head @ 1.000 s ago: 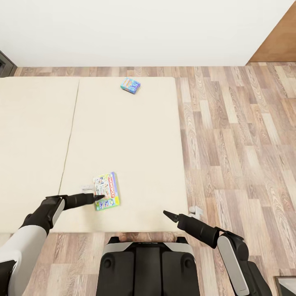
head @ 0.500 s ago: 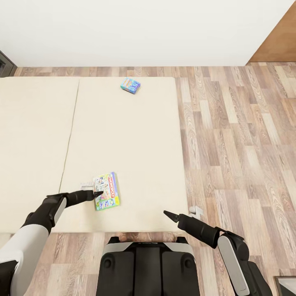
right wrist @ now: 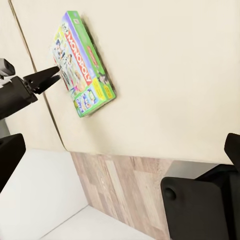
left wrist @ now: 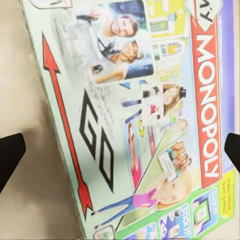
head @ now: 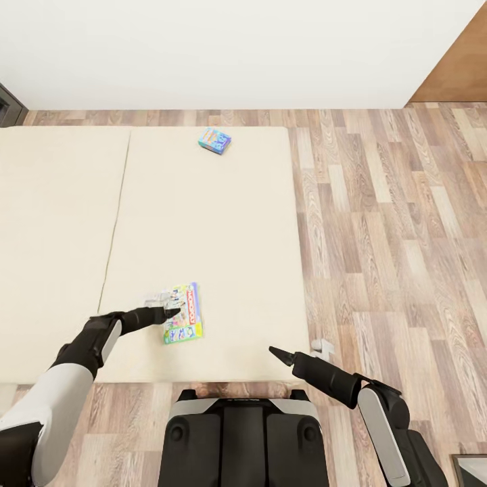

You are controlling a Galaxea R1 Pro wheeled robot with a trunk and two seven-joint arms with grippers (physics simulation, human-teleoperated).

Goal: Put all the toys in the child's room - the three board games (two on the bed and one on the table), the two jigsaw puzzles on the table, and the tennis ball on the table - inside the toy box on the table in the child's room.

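left pincer [head: 170, 312] over the middle of the left side of the white-green monopoly board game [head: 181, 313], fingers spread wide, gripping nothing; game flat near the bed's [head: 223, 223] front edge. small blue board game [head: 214, 140] near the far edge. right pincer [head: 273, 352] at the front edge, open or closed unclear.

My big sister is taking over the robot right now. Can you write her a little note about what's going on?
Left gripper: open, over the left side of the Monopoly board game, nothing held.
Right gripper: holding nothing, hovering over the bed's near edge; open or shut is unclear.
The small blue board game lies at the bed's far side.
Done: nothing packed that these views show.
Left: grab both games and carry them to the toy box.
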